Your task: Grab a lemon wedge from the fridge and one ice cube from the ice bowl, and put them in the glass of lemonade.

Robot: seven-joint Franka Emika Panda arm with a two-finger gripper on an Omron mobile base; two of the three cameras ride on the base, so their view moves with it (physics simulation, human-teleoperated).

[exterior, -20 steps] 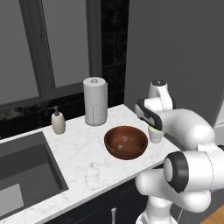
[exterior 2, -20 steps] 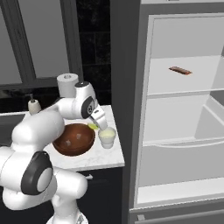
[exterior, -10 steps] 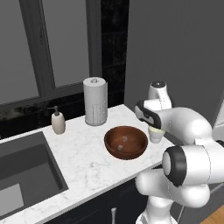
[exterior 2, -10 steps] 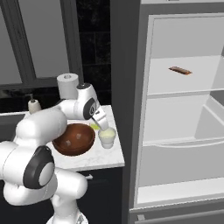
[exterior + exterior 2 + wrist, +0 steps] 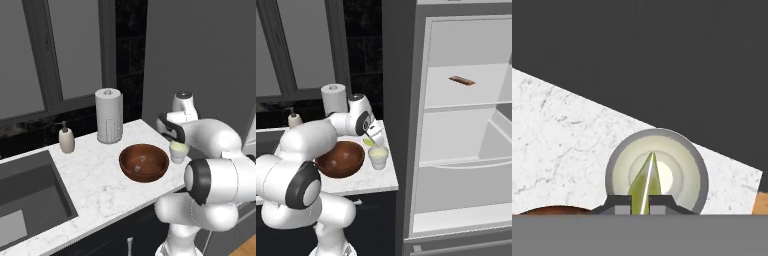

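My gripper [image 5: 372, 138] is shut on the lemon wedge [image 5: 369, 142], a small yellow-green sliver held just above the glass of lemonade [image 5: 378, 157]. In the hand view the lemon wedge [image 5: 646, 184] sticks up between the fingertips, right over the glass's round rim [image 5: 615, 167]. The glass [image 5: 178, 151] stands near the counter's right end, with the gripper [image 5: 171, 131] above it. The reddish-brown ice bowl [image 5: 340, 159] sits just left of the glass, and its inside [image 5: 144, 161] holds a few faint pale pieces. The fridge [image 5: 466, 150] stands open to the right, showing white shelves.
A thin reddish-brown item [image 5: 462, 80] lies on the fridge's upper shelf. A paper-towel roll [image 5: 109, 115] and a soap dispenser [image 5: 66, 140] stand at the back of the marble counter. The sink [image 5: 25, 200] is at the left. The counter ends just right of the glass.
The hand has shifted a little toward the glass with the wedge still held. Bowl, glass and fridge have not moved.
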